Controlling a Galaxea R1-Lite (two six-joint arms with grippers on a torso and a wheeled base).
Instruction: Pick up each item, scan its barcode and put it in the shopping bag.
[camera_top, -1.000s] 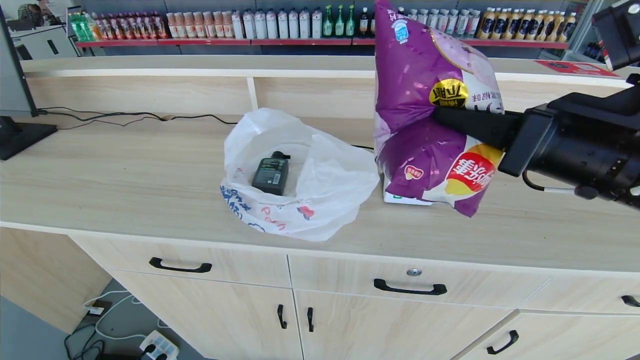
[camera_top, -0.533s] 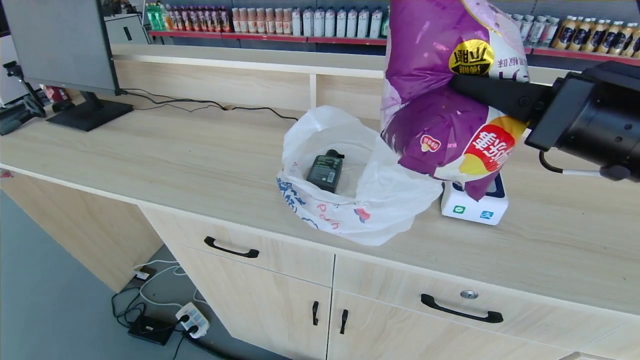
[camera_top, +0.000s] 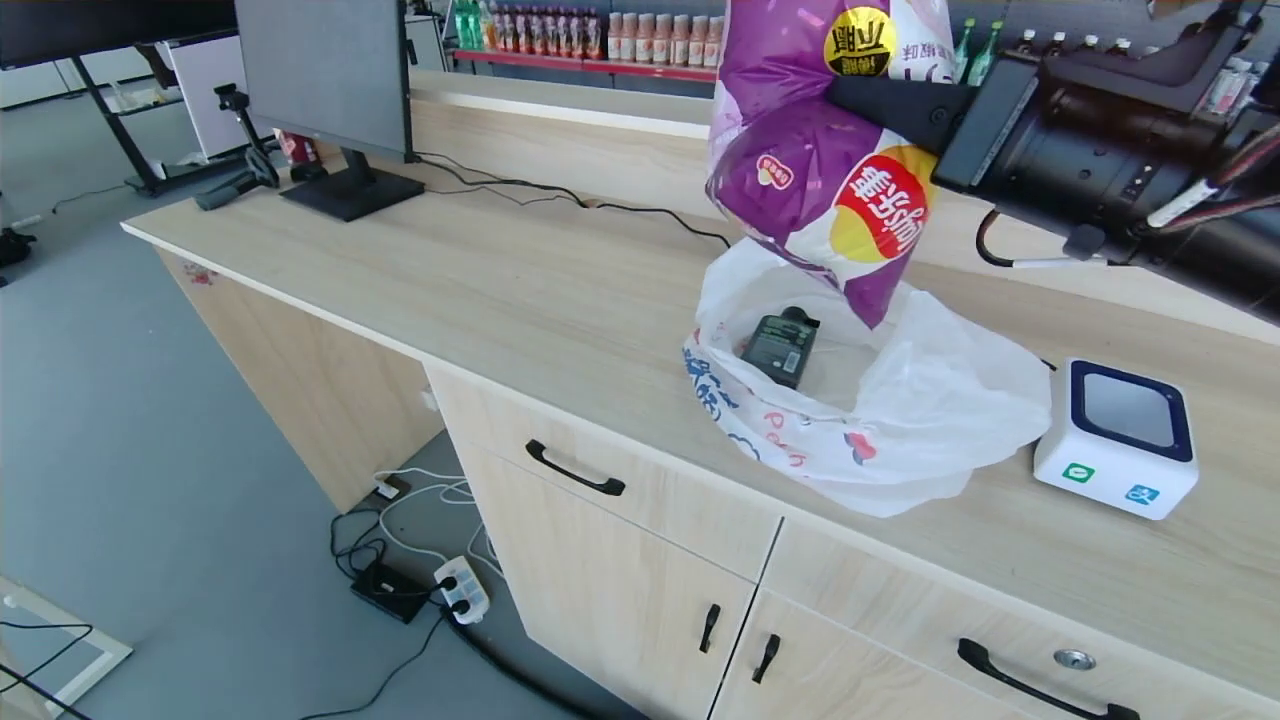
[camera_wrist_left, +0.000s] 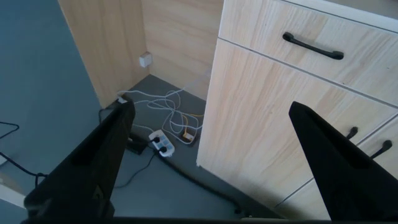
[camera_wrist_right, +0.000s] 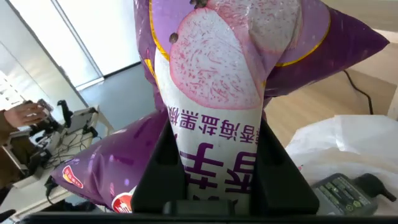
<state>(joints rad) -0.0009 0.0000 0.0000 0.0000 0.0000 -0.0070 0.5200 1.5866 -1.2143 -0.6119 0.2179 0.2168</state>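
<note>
Head view, landmark: a white shopping bag (camera_top: 930, 400) lies on the wooden counter (camera_top: 500, 280) with its mouth open upward
Chip bag: a purple chip bag (camera_top: 800, 170) hangs in the air over the far side of the shopping bag, and its lower corner points down into the opening; I cannot tell whether that corner touches the plastic
Right gripper: the right gripper (camera_top: 880, 100) is above the shopping bag and clamped on the chip bag's middle; the right wrist view shows its 2 dark fingers pressing the foil from both sides
Left gripper: the left gripper (camera_wrist_left: 210, 106) has its 2 fingers spread wide with nothing between them; it is lower than the shopping bag, in front of the cabinet drawers (camera_wrist_left: 311, 46)
Dark bottle: 1 flat dark bottle (camera_top: 780, 345) lies inside the shopping bag
Scanner: a white box scanner (camera_top: 1118, 435) stands just beside the shopping bag, on the robot's right
Monitor: a monitor (camera_top: 325, 75) stands well apart from the shopping bag, to the robot's left and farther back
</note>
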